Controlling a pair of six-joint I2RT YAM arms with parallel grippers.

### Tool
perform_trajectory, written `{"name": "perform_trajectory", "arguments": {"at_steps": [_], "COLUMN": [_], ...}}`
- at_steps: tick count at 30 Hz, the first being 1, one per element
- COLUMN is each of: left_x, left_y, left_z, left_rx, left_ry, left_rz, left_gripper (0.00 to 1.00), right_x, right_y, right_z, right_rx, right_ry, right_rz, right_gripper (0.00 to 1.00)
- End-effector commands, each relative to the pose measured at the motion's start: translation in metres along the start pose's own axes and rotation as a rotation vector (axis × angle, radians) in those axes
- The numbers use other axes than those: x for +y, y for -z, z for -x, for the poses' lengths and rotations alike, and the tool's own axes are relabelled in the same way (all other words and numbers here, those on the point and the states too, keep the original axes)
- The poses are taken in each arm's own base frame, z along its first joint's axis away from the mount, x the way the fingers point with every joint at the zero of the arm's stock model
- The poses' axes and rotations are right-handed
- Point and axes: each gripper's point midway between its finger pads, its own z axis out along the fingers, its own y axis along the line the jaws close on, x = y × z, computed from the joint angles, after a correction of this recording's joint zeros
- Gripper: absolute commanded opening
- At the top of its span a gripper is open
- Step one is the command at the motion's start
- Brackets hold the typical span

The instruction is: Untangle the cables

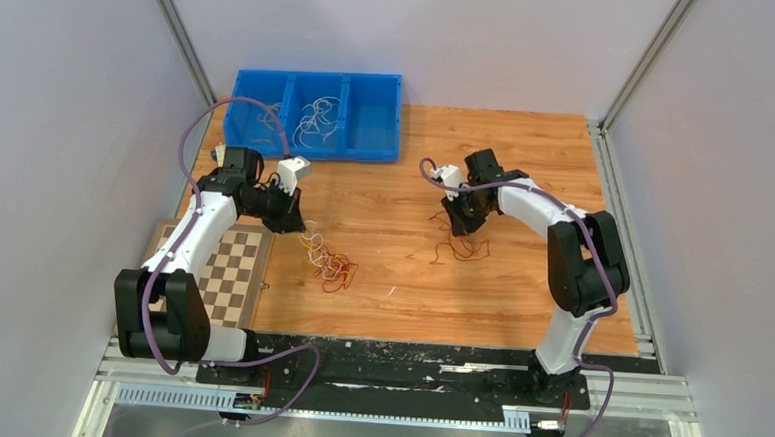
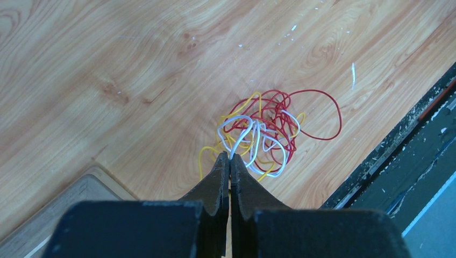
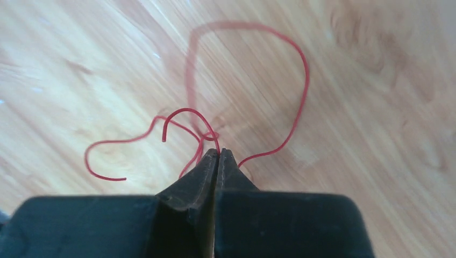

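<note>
A tangle of white, red and yellow cables (image 1: 329, 262) lies on the wooden table left of centre. My left gripper (image 1: 299, 225) is at its upper left end, shut on a white cable loop (image 2: 240, 141) that leads from the fingertips into the tangle (image 2: 269, 126). A separate loose bunch of red cables (image 1: 462, 248) lies right of centre. My right gripper (image 1: 459, 228) is just above that bunch. In the right wrist view the right gripper (image 3: 219, 151) is shut on a red cable (image 3: 302, 80), whose loops spread over the wood in front.
A blue bin (image 1: 400, 119) with three compartments stands at the back left and holds more thin cables (image 1: 319, 117). A checkerboard (image 1: 226, 270) lies under the left arm. The black front rail of the table (image 2: 398, 156) runs close to the tangle.
</note>
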Motion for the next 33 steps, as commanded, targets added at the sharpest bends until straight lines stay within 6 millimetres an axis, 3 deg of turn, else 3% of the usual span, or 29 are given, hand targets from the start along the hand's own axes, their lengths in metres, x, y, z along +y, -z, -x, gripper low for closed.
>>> {"name": "perform_trajectory", "arguments": {"at_steps": [1,8,13,16,20,22,24,33], "left_x": [0.002,0.0,0.003,0.005,0.008,0.01,0.011,0.018], "left_y": [0.002,-0.002,-0.004,-0.006,-0.009,-0.01,-0.009,-0.009], "left_z": [0.017,0.015,0.016,0.019,0.02,0.02,0.02,0.016], "left_rx": [-0.046,-0.07,-0.089,-0.096,-0.098,-0.094,-0.092,-0.091], "left_ry": [-0.006,0.055,0.077,0.082,0.085,0.082,0.072,0.1], "left_rz": [0.015,0.001,0.0,0.001,0.0,0.003,0.008,0.016], "left_gripper": [0.0,0.0,0.0,0.0,0.0,0.0,0.0,0.0], "right_x": [0.018,0.033,0.031,0.027,0.025,0.024,0.024,0.033], "right_y": [0.076,0.137,0.172,0.204,0.243,0.244,0.228,0.116], "right_z": [0.103,0.196,0.275,0.322,0.36,0.359,0.343,0.188], "right_rx": [-0.332,-0.572,-0.739,-0.87,-1.017,-1.019,-0.966,-0.535], "right_ry": [0.134,0.179,0.218,0.233,0.251,0.248,0.237,0.211], "right_rz": [0.056,0.138,0.14,0.115,0.082,0.075,0.08,0.112], "right_gripper": [0.0,0.0,0.0,0.0,0.0,0.0,0.0,0.0]}}
